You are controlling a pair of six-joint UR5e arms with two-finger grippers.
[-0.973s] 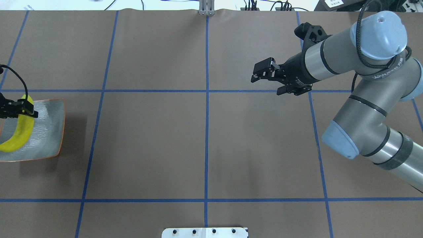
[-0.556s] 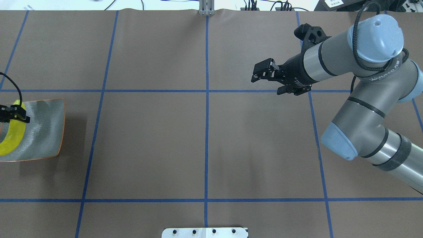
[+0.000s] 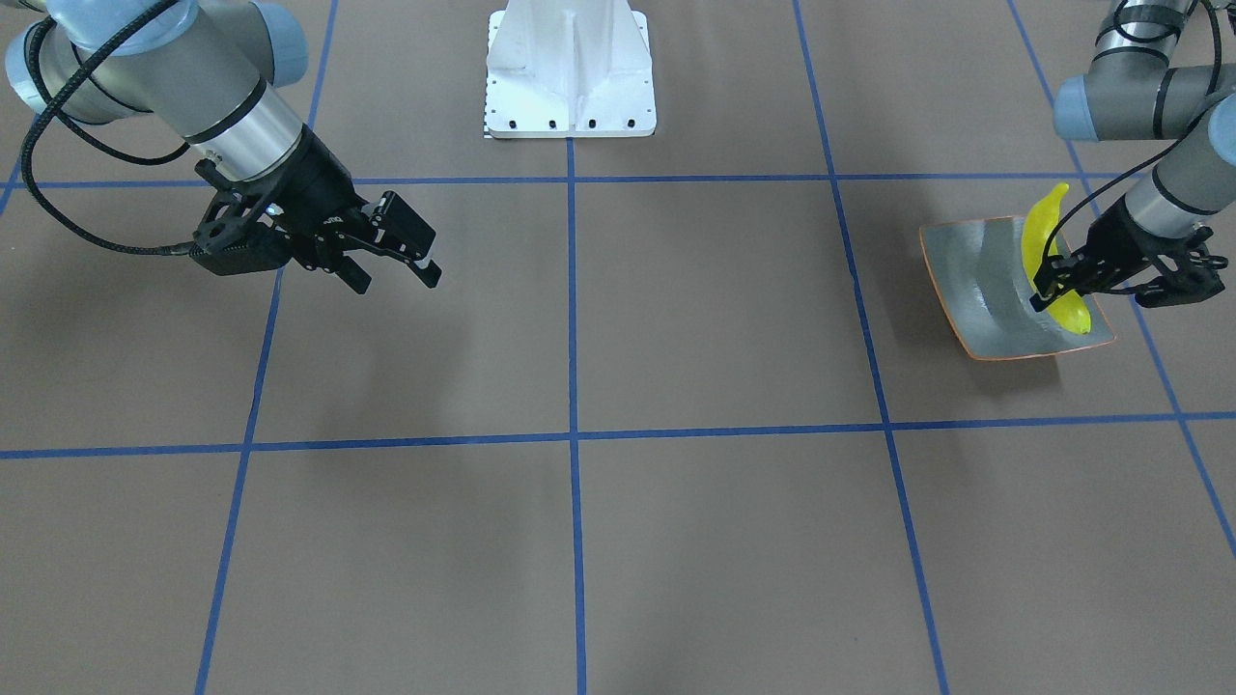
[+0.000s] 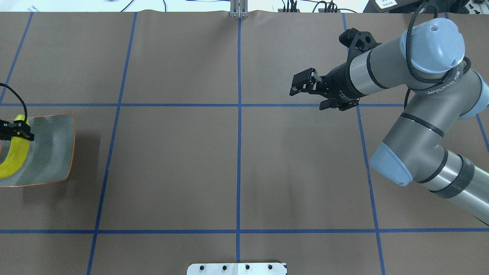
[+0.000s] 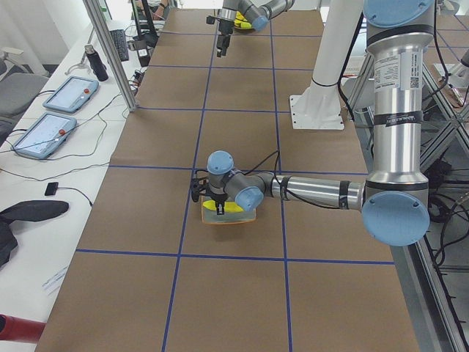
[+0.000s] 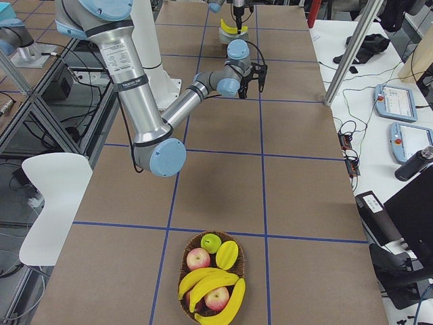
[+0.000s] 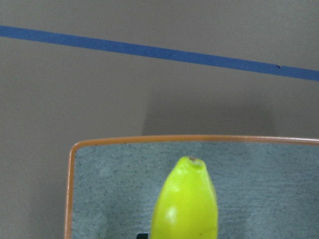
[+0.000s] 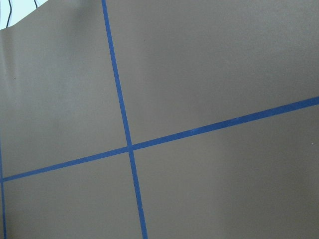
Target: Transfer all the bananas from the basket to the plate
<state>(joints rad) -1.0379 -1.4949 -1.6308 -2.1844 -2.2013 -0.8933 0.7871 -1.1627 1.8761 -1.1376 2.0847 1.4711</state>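
Yellow, glossy banana (image 3: pixel 1041 227) is clamped in the left gripper (image 3: pixel 1053 285), low over the speckled grey-green plate (image 3: pixel 975 290). The right gripper (image 3: pixel 396 263) hangs spread, empty. Overhead, it's slid toward the plate's left edge since a second ago, so release looks close. Right-end view: more curved bananas (image 6: pixel 206 283) wait in the near basket (image 6: pixel 183 261).

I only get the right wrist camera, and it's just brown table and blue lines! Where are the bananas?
Observer: One banana is over the plate, at the robot's left end of the table.
Operator: Who's holding it?
Observer: The left tool is shut on it.
Operator: Are there more?
Observer: Yes, a basket at the table's other end holds several bananas and apples.
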